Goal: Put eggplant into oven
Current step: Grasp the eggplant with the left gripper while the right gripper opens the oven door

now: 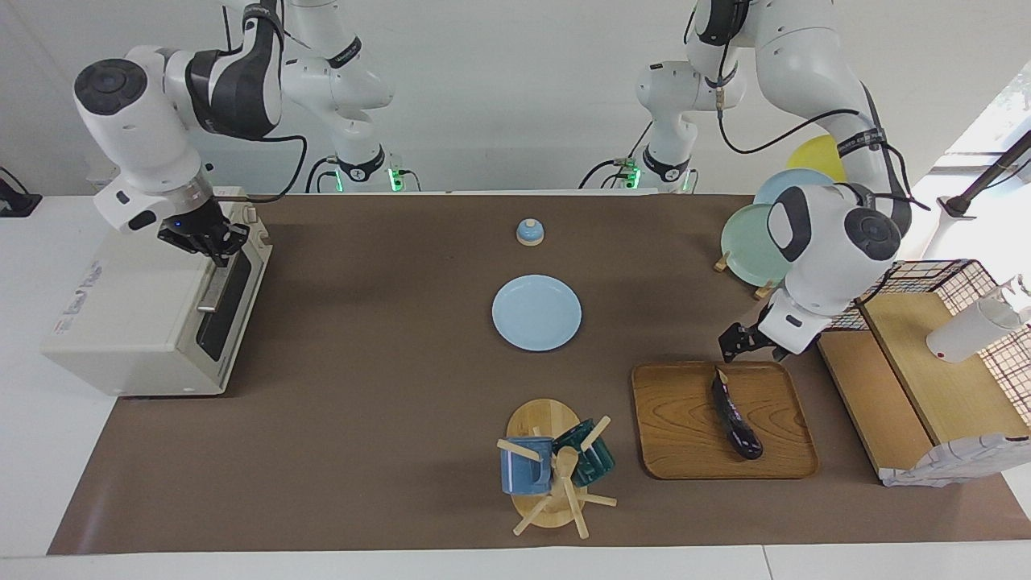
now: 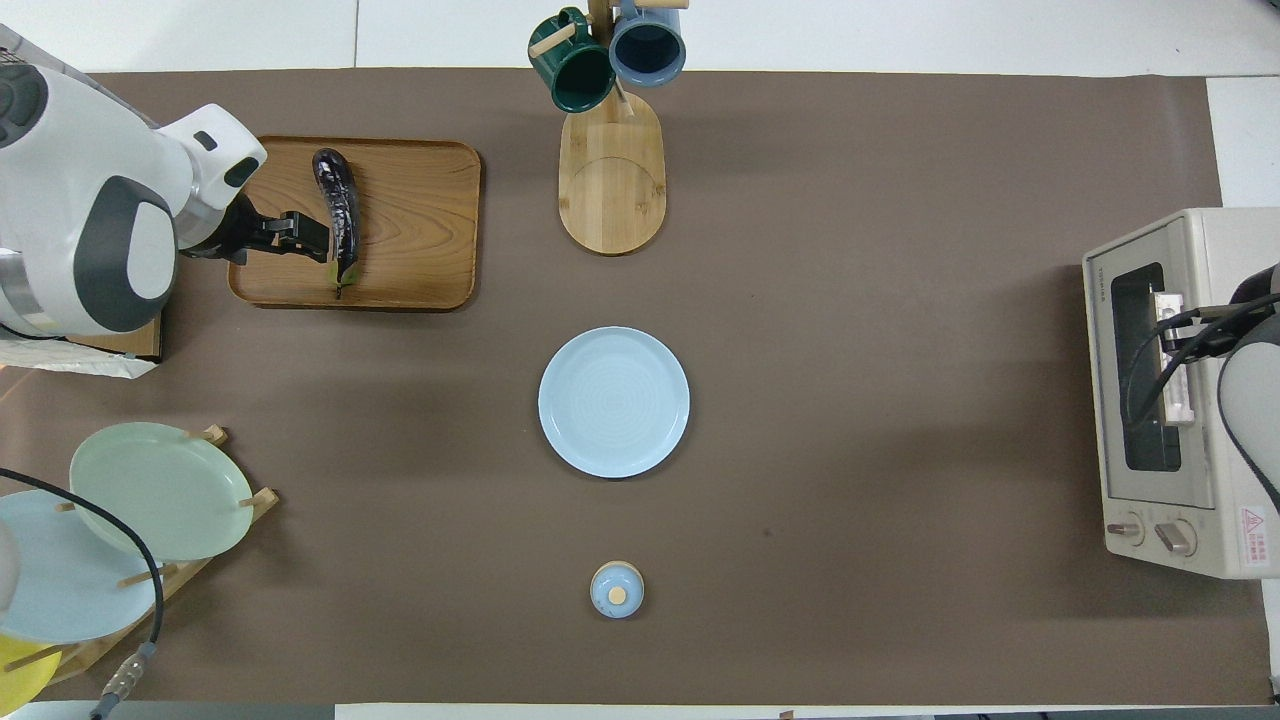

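Bare worktop (image 1: 362, 362) between tray (image 1: 676, 435) and oven (image 1: 145, 322); plate (image 1: 536, 312) and mug rack (image 1: 552, 467) mid-route. Right gripper (image 1: 211, 246) at closed oven door (image 1: 229, 302).

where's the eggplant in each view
Facing view: the eggplant lies low in the picture on the wooden tray, below the left gripper.
Overhead view: the eggplant lies high in the picture on that tray.
Shared landmark: the blue plate mid-table.
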Action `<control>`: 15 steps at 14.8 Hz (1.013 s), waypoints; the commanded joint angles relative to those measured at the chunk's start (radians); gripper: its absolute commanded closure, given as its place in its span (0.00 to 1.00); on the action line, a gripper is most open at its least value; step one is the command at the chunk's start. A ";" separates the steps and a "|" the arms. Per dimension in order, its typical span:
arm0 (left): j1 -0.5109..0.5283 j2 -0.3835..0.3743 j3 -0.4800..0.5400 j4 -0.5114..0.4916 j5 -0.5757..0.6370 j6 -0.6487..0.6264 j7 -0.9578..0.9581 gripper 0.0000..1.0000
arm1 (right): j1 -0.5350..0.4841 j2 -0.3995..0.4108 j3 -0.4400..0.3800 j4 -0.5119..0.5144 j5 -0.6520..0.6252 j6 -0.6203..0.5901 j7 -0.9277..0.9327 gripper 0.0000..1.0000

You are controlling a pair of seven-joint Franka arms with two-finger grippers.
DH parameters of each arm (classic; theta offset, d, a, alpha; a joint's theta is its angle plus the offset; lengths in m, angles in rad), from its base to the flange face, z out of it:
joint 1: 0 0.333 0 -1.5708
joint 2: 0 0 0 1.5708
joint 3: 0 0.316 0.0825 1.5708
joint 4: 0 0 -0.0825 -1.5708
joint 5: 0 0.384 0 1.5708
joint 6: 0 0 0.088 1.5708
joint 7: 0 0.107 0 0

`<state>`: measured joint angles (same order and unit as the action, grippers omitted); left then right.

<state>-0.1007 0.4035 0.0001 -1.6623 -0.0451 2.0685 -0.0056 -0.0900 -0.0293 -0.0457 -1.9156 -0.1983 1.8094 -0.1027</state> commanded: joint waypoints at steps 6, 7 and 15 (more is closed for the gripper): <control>-0.027 0.152 0.009 0.102 -0.012 0.134 0.030 0.00 | -0.013 0.000 0.012 -0.062 -0.053 0.064 0.023 1.00; -0.030 0.153 0.008 0.096 -0.013 0.149 0.030 0.00 | -0.014 0.000 0.012 -0.080 -0.053 0.089 0.021 1.00; -0.045 0.147 0.008 0.021 -0.022 0.225 0.030 0.14 | 0.015 -0.001 0.017 -0.183 -0.004 0.198 0.021 1.00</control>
<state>-0.1345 0.5603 -0.0031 -1.6200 -0.0457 2.2669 0.0060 -0.0815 -0.0328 -0.0326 -2.0129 -0.2231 1.9195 -0.1021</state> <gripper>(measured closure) 0.066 0.991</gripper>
